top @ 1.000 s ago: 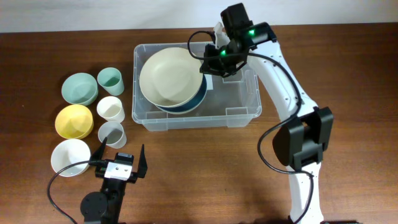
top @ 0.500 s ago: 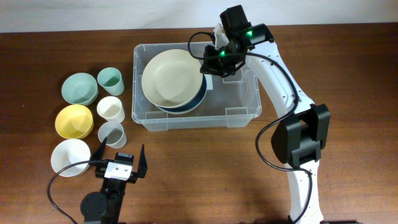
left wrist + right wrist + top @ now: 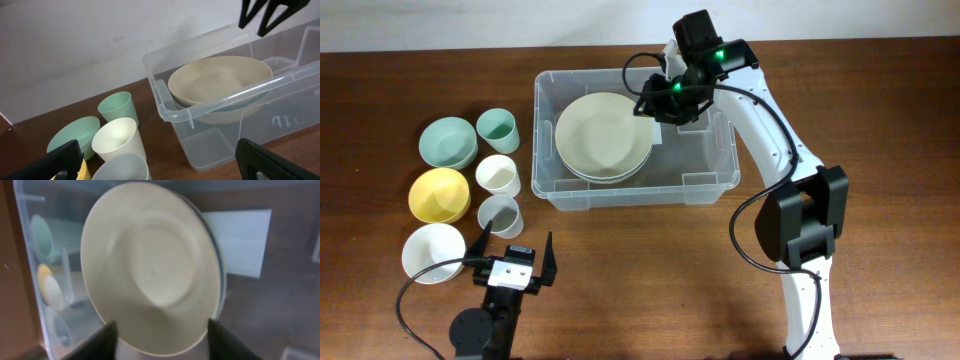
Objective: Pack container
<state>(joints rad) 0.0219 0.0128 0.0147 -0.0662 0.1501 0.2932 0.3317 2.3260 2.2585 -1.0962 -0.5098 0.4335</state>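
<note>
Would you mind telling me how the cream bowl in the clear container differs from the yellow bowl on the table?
The cream bowl is wider than the yellow bowl. The cream bowl lies inside the container, while the yellow bowl stands on the table beside it. The cream bowl is nested in a blue-rimmed bowl; the yellow bowl sits between a green bowl and a white bowl. Both are round, upright and empty.

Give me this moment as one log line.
cream bowl: flat in bin | right end effector: open above bowl | left end effector: open, empty
</note>
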